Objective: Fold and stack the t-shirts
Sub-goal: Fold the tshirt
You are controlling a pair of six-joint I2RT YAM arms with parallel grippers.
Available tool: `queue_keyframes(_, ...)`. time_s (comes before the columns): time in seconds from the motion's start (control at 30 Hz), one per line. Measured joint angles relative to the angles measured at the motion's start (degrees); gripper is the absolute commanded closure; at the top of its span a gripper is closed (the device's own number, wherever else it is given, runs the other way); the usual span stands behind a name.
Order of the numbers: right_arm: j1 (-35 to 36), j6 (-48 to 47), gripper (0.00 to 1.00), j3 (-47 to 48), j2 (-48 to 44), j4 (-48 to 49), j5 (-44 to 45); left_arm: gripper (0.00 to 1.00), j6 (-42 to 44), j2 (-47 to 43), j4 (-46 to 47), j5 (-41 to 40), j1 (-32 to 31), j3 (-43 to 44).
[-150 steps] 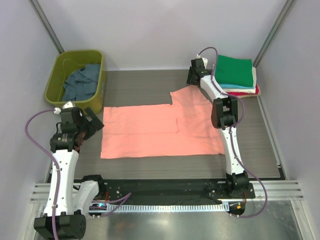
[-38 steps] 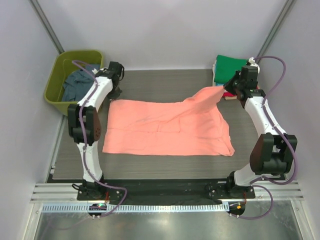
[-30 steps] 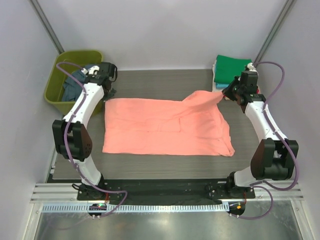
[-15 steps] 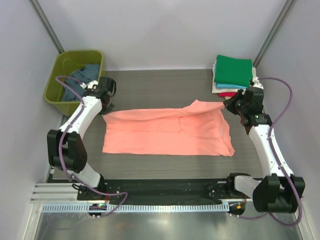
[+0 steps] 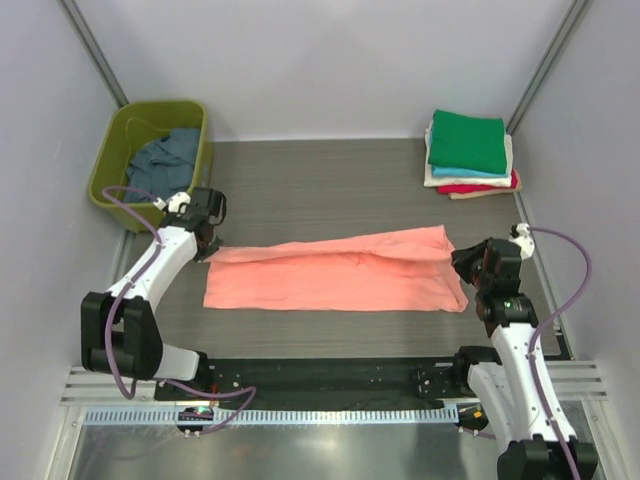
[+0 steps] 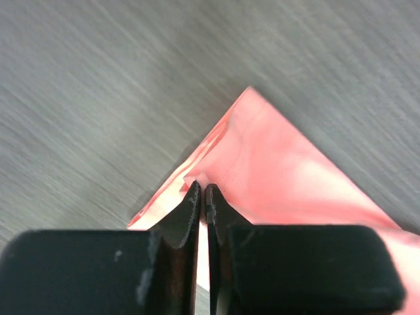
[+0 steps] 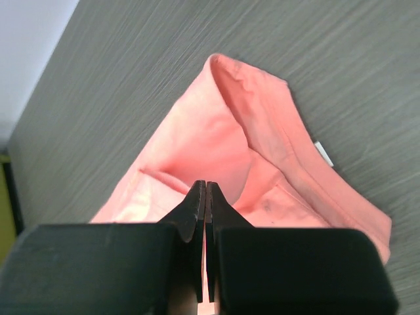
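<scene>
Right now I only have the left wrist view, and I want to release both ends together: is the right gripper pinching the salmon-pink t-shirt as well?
Observer: Yes. In the right wrist view the right gripper is shut on a fold of the salmon-pink t-shirt.
Operator: How does the whole shirt lie?
Observer: From above it is a long folded band lying across the table, with the left gripper at its far left corner and the right gripper at its right end.
Operator: And where is the stack?
Observer: The stack is in the far right corner of the table, apart from the band, with a green t-shirt on top.
</scene>
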Motion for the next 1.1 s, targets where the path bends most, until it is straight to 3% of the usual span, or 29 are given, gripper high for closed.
queue_keyframes(0.07, 0.0, 3.7, 0.99, -3.1, -4.6, -0.4, 2.3, 0.86, -0.7, -1.4, 0.3, -0.1, 0.0, -2.1)
queue_keyframes(0.1, 0.0, 5.4, 0.96, -4.5, -6.6, -1.1, 3.4, 0.65, -1.1, -2.5, 0.6, -0.1, 0.0, -3.3)
queue_keyframes(0.13, 0.0, 7.2, 0.83, -5.7, -8.6, -1.7, 4.7, 0.51, -1.2, -3.6, 0.6, -0.3, 0.1, -4.3)
queue_keyframes(0.17, 0.0, 8.8, 0.51, -6.8, -10.1, -2.3, 5.6, 0.30, -1.6, -5.1, 0.6, -0.5, 0.2, -5.6)
queue_keyframes(0.2, 0.0, 10.7, 0.41, -8.1, -12.1, -3.2, 6.5, 0.26, -2.0, -6.6, 0.5, -0.6, 0.6, -6.6)
queue_keyframes(0.27, 0.0, 12.2, 0.27, -8.8, -13.7, -4.4, 7.8, 0.24, -3.0, -9.2, 0.1, -0.7, 1.2, -7.2)
queue_keyframes(0.43, 0.0, 13.7, 0.25, -8.5, -10.6, -4.7, 8.0, 0.25, -3.3, -15.7, 0.5, -0.3, 1.6, -7.2)
queue_keyframes(0.57, 0.5, 14.0, 0.27, -8.0, -5.4, -2.8, 4.9, 0.28, -3.1, -16.1, 2.8, 1.2, 1.0, -7.2)
queue_keyframes(0.67, 4.7, 14.6, 0.27, -8.0, -0.1, -0.3, 3.3, 0.29, -2.8, -12.6, 4.8, 2.3, -1.4, -7.3)
queue_keyframes(0.87, 22.1, 17.2, 0.26, -6.5, 12.7, 1.9, 6.3, 0.30, -1.0, -1.8, 9.9, 6.7, -7.4, -8.1)
queue_keyframes(1.1, 24.5, 18.6, 0.25, -0.6, 29.7, 7.3, 8.1, 0.31, 1.7, 7.6, 15.9, 12.1, -9.5, -11.0)
